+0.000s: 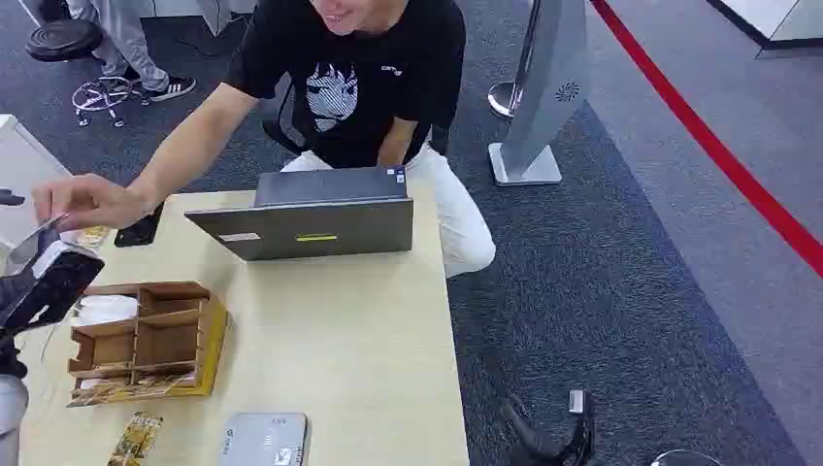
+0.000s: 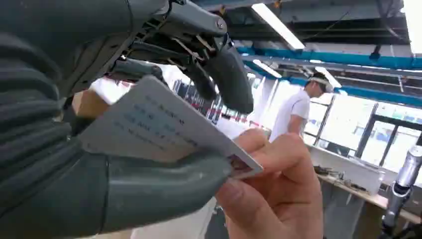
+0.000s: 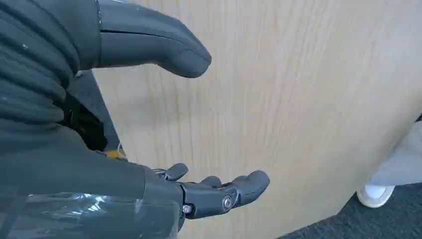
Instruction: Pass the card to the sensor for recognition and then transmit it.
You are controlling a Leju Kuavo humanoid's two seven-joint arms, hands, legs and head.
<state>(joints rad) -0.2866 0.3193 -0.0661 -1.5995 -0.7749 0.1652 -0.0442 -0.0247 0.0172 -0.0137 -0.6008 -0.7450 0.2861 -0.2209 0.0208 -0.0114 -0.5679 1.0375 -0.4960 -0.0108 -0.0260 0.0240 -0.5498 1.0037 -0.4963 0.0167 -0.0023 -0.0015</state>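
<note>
My left hand (image 1: 44, 286) is raised at the table's far left edge and holds a white printed card (image 1: 41, 234). In the left wrist view the card (image 2: 159, 124) lies between my thumb and fingers (image 2: 226, 74). A person's hand (image 2: 271, 189) pinches its free end; that hand (image 1: 82, 201) reaches in from the seated person across the table. The grey card sensor (image 1: 264, 439) lies flat at the table's near edge. My right hand (image 3: 199, 124) is open and holds nothing, beside a light wooden surface; it hangs low, right of the table (image 1: 548, 432).
An open grey laptop (image 1: 311, 218) stands at the far side of the wooden table (image 1: 369, 340). A wooden compartment box (image 1: 146, 340) sits at the left, a black phone (image 1: 139, 231) behind it, a snack packet (image 1: 136, 437) in front. A silver stand (image 1: 543, 87) is on the carpet.
</note>
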